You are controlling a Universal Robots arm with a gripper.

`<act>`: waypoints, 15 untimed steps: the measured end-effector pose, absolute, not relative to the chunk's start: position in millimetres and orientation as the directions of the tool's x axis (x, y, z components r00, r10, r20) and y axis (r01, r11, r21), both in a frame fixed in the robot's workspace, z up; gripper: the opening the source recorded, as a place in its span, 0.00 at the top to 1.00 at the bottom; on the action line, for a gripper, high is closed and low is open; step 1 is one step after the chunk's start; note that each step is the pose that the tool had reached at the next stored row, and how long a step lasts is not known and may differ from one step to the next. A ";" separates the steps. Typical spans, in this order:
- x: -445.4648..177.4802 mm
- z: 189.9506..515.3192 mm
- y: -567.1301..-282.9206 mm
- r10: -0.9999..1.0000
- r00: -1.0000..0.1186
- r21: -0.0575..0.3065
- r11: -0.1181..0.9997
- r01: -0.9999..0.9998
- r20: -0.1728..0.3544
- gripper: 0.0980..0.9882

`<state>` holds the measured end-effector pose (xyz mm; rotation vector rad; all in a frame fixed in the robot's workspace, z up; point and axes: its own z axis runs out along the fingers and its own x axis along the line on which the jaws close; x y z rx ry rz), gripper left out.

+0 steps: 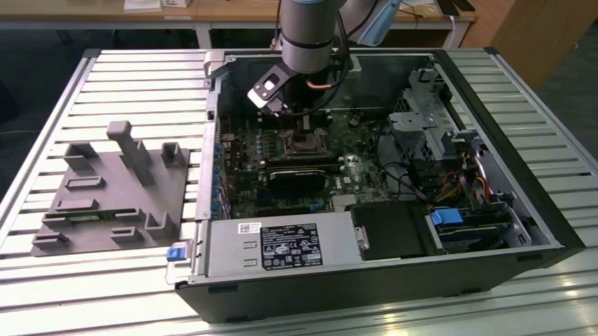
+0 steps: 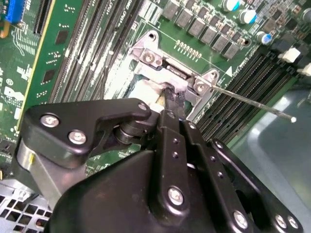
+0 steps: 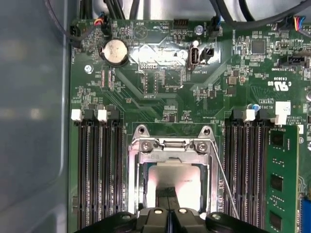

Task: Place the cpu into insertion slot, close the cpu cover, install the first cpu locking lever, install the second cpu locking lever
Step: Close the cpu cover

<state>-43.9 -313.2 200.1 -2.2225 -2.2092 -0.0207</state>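
Observation:
My gripper [image 1: 281, 116] reaches down into the open computer case over the insertion slot [image 1: 304, 144]. In the first wrist view the cpu [image 3: 182, 175] lies in the slot with its pale metal top showing. The silvery cpu cover [image 3: 137, 174] lies down around it as a frame. The gripper [image 3: 169, 192] is shut, its two black fingers pressed together with nothing visible between them, tips low over the cpu's near edge. A thin locking lever [image 3: 227, 182] slants away from the socket, unlatched. In the second wrist view the lever [image 2: 252, 103] sticks out past the gripper [image 2: 170, 95].
Memory slots [image 3: 97, 170] flank the socket on both sides, and a coin battery [image 3: 115, 51] sits beyond it. A black block [image 1: 299, 175], a power supply [image 1: 280, 248] and a drive cage [image 1: 435, 126] crowd the case. A grey fixture [image 1: 112, 189] lies on the slatted table at the exterior view's left.

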 end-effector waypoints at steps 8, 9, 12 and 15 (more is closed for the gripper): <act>-40.4 204.6 -313.4 1.000 0.006 0.001 -0.006 1.000 0.013 0.99; -39.2 204.6 -313.4 1.000 0.006 0.000 -0.006 1.000 0.013 0.99; -36.3 204.6 -313.5 1.000 0.006 0.000 -0.006 1.000 0.013 0.99; -34.7 204.6 -313.4 1.000 0.006 0.000 -0.006 1.000 0.013 0.99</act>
